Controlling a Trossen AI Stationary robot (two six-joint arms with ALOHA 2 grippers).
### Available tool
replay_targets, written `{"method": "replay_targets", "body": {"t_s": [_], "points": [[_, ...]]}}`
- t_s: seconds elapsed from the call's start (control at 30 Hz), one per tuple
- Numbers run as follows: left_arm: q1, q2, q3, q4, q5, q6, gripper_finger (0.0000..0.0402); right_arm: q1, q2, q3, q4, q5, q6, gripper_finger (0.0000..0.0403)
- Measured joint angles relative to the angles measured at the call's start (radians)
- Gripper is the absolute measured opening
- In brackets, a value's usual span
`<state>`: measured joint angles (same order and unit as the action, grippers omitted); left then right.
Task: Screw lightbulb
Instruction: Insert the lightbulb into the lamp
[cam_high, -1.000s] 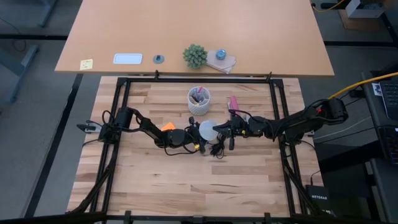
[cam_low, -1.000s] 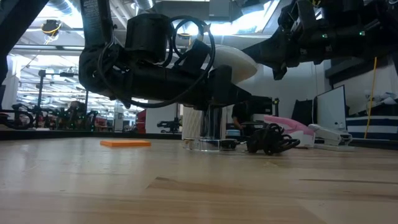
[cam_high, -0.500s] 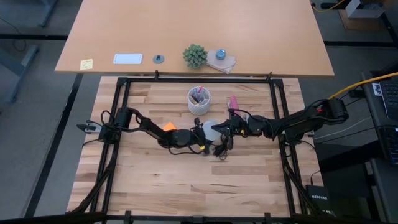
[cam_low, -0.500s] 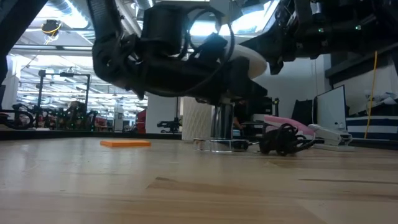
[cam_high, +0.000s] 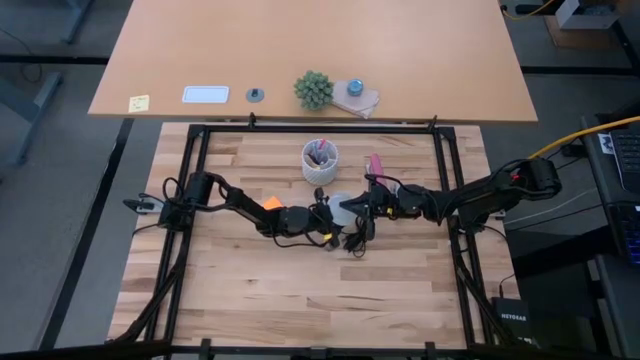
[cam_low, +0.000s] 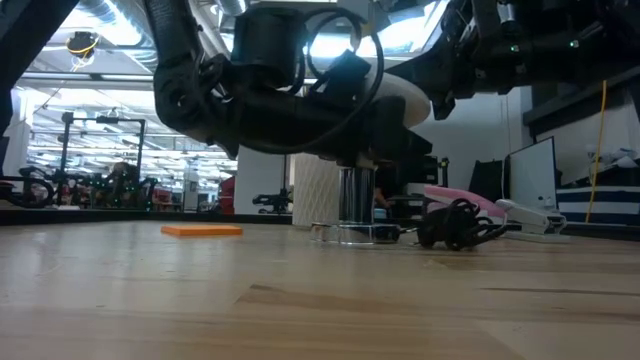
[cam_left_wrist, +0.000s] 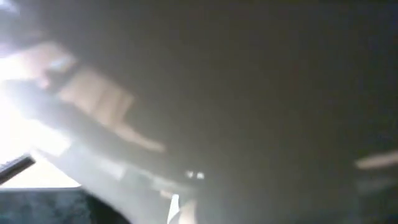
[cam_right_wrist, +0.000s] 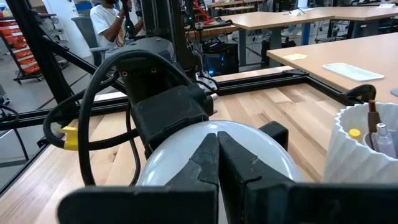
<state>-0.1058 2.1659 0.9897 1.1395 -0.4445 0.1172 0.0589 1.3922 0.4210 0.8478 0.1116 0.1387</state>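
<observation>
Left gripper (cam_high: 318, 221) clasps the lightbulb (cam_high: 338, 209) with jaws spread wide about it, mid-table above the silvery fitting (cam_low: 353, 212). Right gripper (cam_right_wrist: 217, 163), fingers pressed together, rests against the bulb's rounded end. The bulb likely is light, smooth and fragile: best held gently round its wide part.

A light wooden desk (cam_high: 310, 55) is filling the upper part of the high view, with dark grey floor (cam_high: 45, 180) showing down the left side. In the low view, bright ceiling lights (cam_low: 80, 45) are glowing at the upper left, and a white board (cam_low: 535, 170) is standing at the right. A seated person (cam_right_wrist: 112, 22) is showing in the right wrist view's upper left.
</observation>
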Motion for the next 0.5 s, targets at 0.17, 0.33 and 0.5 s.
{"method": "replay_targets", "body": {"t_s": [0.17, 0.33, 0.5], "points": [[-0.01, 0.001, 0.0, 0.014, -0.032, 0.054, 0.0225, 0.001, 0.0, 0.0, 0.0, -0.002, 0.002, 0.0001], [-0.021, 0.001, -0.001, 0.019, -0.043, 0.073, 0.0225, 0.001, 0.001, 0.0, 0.0, -0.008, 0.002, 0.0001], [-0.029, 0.001, -0.001, 0.025, -0.046, 0.073, 0.0225, 0.001, 0.001, 0.0, 0.0, -0.01, 0.002, 0.0001]]}}
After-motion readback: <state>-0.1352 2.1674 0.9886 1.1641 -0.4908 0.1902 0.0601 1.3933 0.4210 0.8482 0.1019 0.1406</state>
